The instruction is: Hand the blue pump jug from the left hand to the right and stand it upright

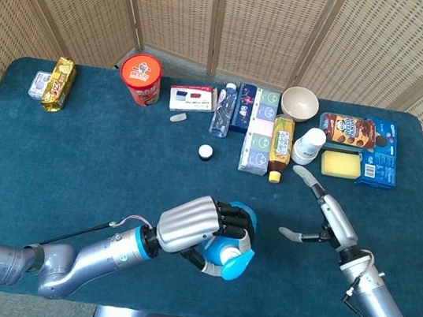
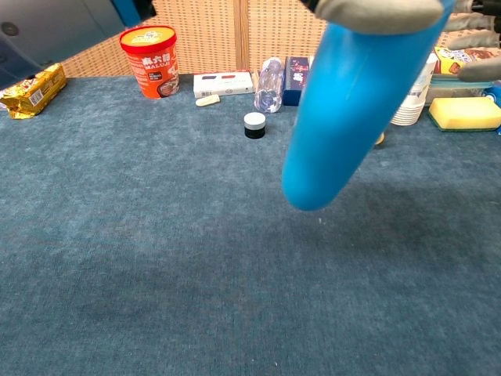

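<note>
One blue pump jug (image 1: 228,250) shows in the head view, clasped in the left hand (image 1: 199,230) above the near middle of the table (image 1: 77,154), fingers wrapped over its upper part; the right hand (image 1: 320,219) is moving in towards it, fingers spread and holding nothing; by its look the jug is rigid smooth plastic, likely slippery, its weight depending on a fill I cannot see; the right hand would do best to close round the bare body below the left hand's fingers. At the far edge I count one red cup (image 1: 141,78), one bowl (image 1: 299,102), one yellow sponge (image 1: 341,164), one small black-and-white cap (image 1: 206,152) and one clear bottle (image 1: 222,111).

One jug again in the chest view (image 2: 348,110), hanging tilted in the air, its rounded end low and clear of the cloth; most of its body is bare, which favours a mid-body hold; the left hand is cropped at the top; the right hand's fingertips (image 2: 479,72) show at the right edge, apart from the jug.
</note>
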